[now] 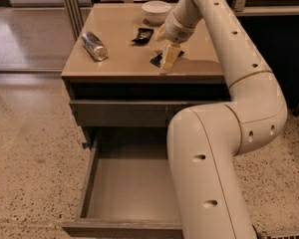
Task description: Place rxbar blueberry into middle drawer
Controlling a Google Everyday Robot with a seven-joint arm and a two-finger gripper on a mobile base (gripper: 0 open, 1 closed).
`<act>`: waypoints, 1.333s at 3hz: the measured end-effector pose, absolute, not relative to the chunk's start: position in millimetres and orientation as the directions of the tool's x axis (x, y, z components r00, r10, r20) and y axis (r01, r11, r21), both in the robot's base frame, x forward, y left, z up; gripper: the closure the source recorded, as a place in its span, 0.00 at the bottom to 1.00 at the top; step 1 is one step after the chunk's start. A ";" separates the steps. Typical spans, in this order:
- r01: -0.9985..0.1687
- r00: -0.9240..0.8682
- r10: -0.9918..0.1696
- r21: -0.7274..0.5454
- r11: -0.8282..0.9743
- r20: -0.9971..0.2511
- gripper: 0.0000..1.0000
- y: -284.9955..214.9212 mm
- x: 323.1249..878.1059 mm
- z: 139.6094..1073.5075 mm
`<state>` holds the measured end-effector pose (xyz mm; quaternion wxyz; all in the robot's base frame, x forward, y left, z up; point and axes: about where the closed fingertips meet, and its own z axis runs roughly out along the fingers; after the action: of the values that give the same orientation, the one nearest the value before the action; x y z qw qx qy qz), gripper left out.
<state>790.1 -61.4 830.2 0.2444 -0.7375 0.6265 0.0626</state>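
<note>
The rxbar blueberry [155,59] lies flat on the cabinet top near its front edge, a dark wrapper mostly hidden behind my gripper. My gripper [168,59] points down onto the bar's right part, at or just above the cabinet top. The middle drawer [88,183] is pulled out below, a grey-brown box with a bare flat bottom; my arm covers its right side.
A shiny silver can [94,46] lies on the cabinet top's left. A small squarish black packet [142,34] and a white bowl [156,10] sit behind the gripper. A closed drawer front [119,112] is above the open drawer. Speckled floor lies to the left.
</note>
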 end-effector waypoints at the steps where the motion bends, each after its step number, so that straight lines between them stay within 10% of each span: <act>1: -0.955 0.207 -0.893 -0.282 -0.096 -0.399 0.52 -61.4 790.1 830.2; 3: -0.955 0.207 -0.893 -0.282 -0.095 -0.399 1.00 -61.3 790.2 830.2; 4: -0.952 0.208 -0.892 -0.292 -0.091 -0.401 1.00 -58.4 794.0 831.1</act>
<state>794.0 -58.4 831.1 0.2493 -0.7360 0.6265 0.0602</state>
